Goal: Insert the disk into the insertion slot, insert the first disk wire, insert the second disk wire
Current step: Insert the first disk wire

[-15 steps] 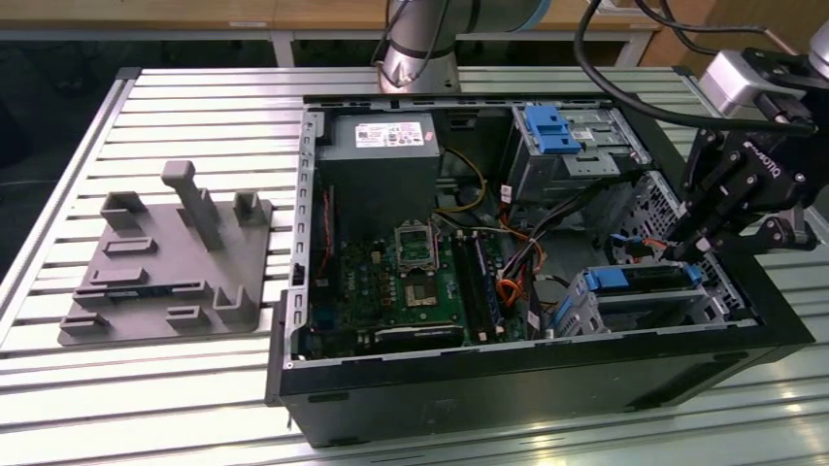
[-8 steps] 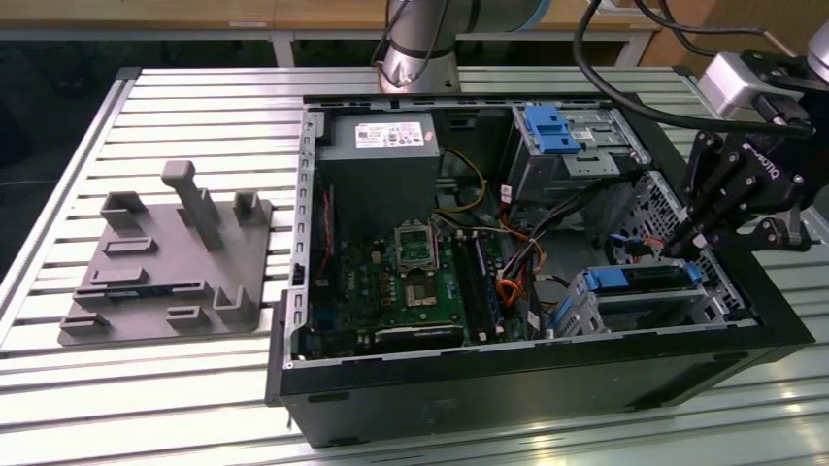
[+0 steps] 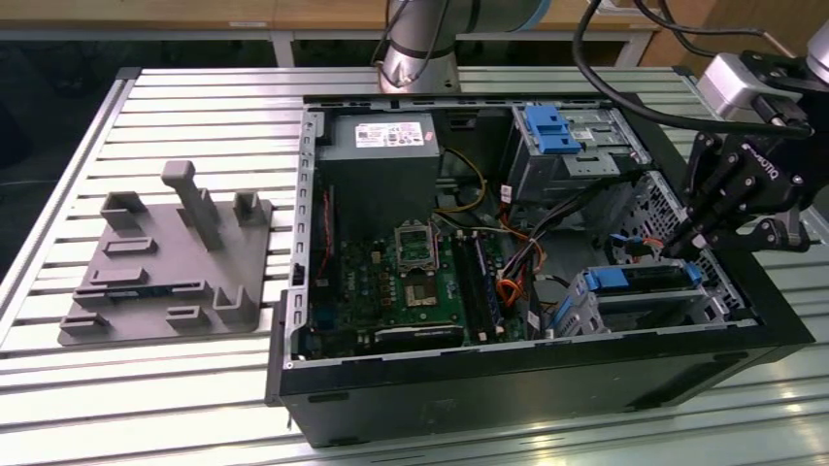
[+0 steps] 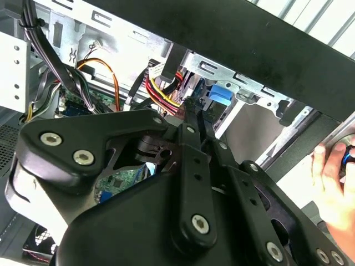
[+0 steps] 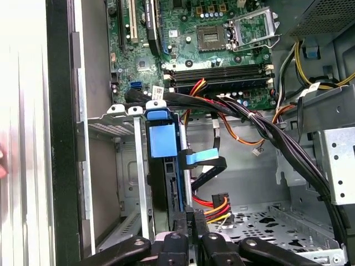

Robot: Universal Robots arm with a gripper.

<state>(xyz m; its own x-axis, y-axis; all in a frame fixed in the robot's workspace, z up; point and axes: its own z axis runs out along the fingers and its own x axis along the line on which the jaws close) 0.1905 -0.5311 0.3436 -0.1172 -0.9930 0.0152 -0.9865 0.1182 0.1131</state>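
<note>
Currently the disk (image 3: 642, 277) sits seated in the insertion slot (image 3: 583, 313), at the near corner of the open computer case (image 3: 518, 388) on the exterior view's right. Its blue carrier is flush with the mouth of the silver cage. In the first wrist view the disk (image 5: 162, 141) appears edge-on inside the slot (image 5: 126, 128), blue handle facing the motherboard (image 5: 211, 44).

My claw (image 3: 680, 243) hangs inside the case, just beside the rear end of the disk. In both wrist views its fingers stand pressed close together, with only a thin seam between them (image 5: 191, 219) (image 4: 191, 105). I cannot tell whether anything is pinched in that seam.

A connector with red and yellow leads (image 5: 213, 204) lies just beside my fingertips. A dark cable with a blue tab (image 5: 202, 157) runs next to the disk's edge.

The taller cage with a blue clip (image 3: 560, 131) stands at the far corner, well apart from my claw. A grey fixture plate (image 3: 169, 267) rests on the slatted tabletop (image 3: 155, 388) at the exterior view's left. A person's hand (image 4: 333, 172) rests outside the case wall in the second wrist view.
</note>
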